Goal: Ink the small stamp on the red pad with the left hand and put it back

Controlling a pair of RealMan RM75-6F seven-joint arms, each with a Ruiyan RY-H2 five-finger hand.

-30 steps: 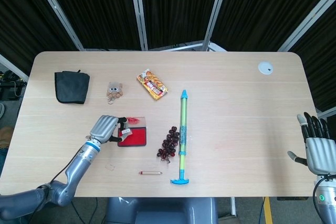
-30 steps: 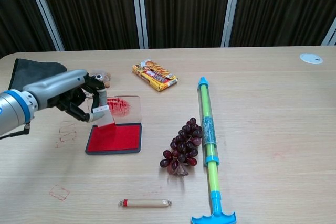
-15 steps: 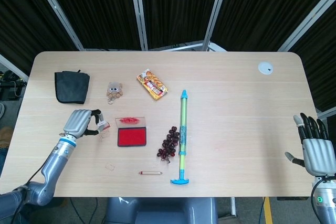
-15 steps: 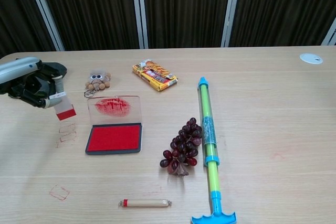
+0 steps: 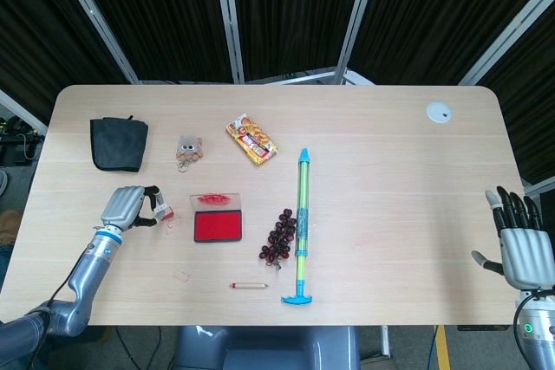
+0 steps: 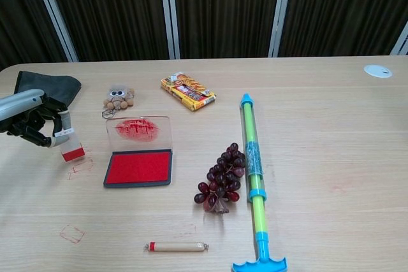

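Half-cropped left robot hand point(image 6: 25, 119), stamp point(image 6: 69, 144)

Overhead head view, low chest view

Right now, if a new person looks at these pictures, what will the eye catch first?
Probably the open red ink pad left of centre, with the left hand beside it holding the small stamp low over the table. Next, the long green-and-blue water squirter beside dark grapes.

Silver-backed left hand point(image 5: 124, 208) with black fingers, blue wrist ring, grey arm
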